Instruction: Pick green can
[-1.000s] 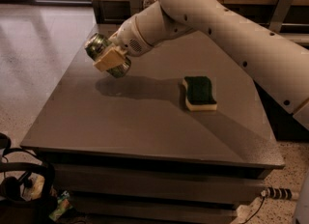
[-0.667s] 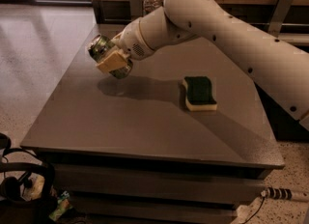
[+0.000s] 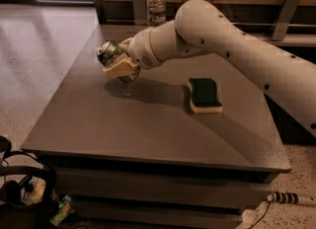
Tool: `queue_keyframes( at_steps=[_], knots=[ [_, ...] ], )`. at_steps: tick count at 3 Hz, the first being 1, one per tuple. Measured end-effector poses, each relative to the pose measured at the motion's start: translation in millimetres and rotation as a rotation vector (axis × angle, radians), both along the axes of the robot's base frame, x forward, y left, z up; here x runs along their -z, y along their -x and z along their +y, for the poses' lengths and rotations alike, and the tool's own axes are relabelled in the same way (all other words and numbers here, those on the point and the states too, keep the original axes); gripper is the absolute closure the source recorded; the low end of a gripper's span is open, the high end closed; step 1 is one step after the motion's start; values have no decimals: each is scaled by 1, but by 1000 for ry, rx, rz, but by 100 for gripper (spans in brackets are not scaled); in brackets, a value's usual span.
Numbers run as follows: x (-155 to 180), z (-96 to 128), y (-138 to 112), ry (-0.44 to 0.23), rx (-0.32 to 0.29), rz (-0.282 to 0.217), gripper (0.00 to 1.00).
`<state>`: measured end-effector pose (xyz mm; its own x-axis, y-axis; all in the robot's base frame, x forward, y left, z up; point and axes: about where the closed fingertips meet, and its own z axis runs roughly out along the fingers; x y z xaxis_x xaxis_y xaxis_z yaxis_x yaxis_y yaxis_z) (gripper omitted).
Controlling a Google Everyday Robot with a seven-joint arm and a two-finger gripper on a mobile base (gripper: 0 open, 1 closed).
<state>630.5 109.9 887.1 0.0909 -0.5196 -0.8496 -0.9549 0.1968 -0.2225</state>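
Gripper (image 3: 120,61) at far-left part of table (image 3: 123,134), closed around green can (image 3: 109,51); 1 tan finger pad (image 3: 118,68) visible under the can's side, the other finger mostly hidden behind it. Can is held tilted, silver top end facing up and left toward the camera, body angled down toward the wrist. It looks clear of the tabletop: a dark shadow (image 3: 136,89) lies on the surface just below and slightly right of it, with a strip of bare table seeming to separate can from shadow, though the gap is slight. Change over the last 1 s: can and gripper have drifted a little to the right and toward the table's middle, with the white arm (image 3: 237,40) shifting its elbow the same way; the tilt of the can and the grip on it look unchanged. Reading: the grasp has held through that motion, so the pick is essentially made and the arm is lowering the can toward the table. Risk is mainly slip, since a smooth metal can held at an angle by 2 pads could rotate or slide if the arm speeds up. Sponge (image 3: 204,95), green top up, sits well apart to the right, untouched. Water bottle (image 3: 156,7) stands at the far edge behind the arm, also apart.
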Motion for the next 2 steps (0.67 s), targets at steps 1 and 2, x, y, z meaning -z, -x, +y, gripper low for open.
queue_keyframes(
  at_steps=[1,2],
  knots=[
    [9,-7,-7,-42,20,14,100],
    [11,-9,-9,-84,24,56,100]
  ],
)
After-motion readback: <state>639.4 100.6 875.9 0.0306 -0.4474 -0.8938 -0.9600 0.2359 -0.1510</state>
